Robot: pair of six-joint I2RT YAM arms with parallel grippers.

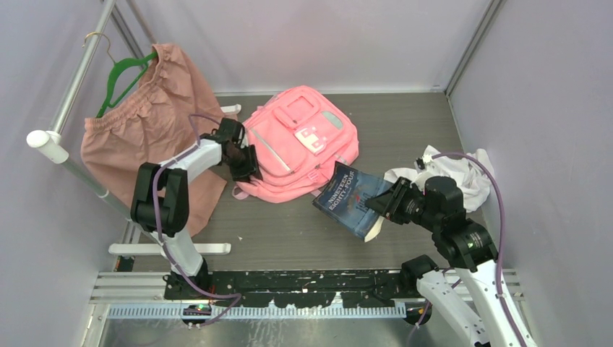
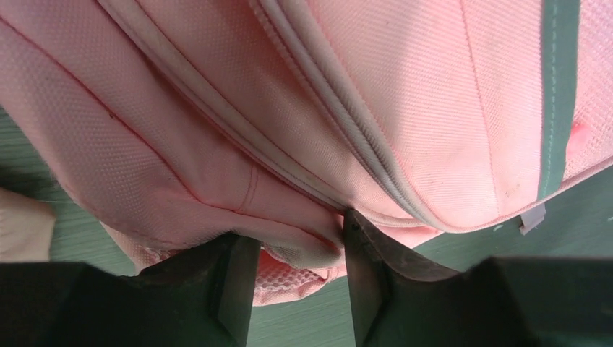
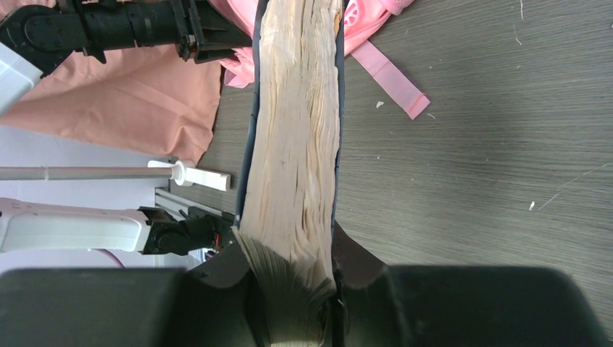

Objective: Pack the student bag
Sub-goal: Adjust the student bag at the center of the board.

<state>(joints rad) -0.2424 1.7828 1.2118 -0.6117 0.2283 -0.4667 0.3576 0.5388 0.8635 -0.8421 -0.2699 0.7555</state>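
Closest to the arm bases, the right gripper (image 1: pixel 385 204) is shut tight on a dark blue book (image 1: pixel 350 196) with white letters on its cover. In the right wrist view its fingers (image 3: pixel 354 262) press on the two covers of the book (image 3: pixel 296 137), one on each side, and the cream pages fan out a little at the held end. The book is tipped, and its far corner reaches the near edge of the student bag (image 1: pixel 300 137). I cannot tell if the two touch. Just behind the right arm, a white cloth (image 1: pixel 466 177) lies in a crumpled heap on the grey table (image 1: pixel 405 119). A bit farther back on the left, the left gripper (image 1: pixel 242 160) is at the left side of the bag. In the left wrist view its fingers (image 2: pixel 365 267) are partly closed, with a fold of the pink cloth of the bag (image 2: pixel 303 101) bunched between them, so it has hold of the bag's edge, close to a pale zipper line. The bright pink bag lies flat in the middle of the table with its front pockets and pale patch facing up, between the two arms. A pink strap (image 3: pixel 390 76) lies on the table by it. Farthest back on the left, a dusty-pink garment (image 1: pixel 144 137) hangs from a green hanger (image 1: pixel 119 79) on a white rail (image 1: pixel 76 83).
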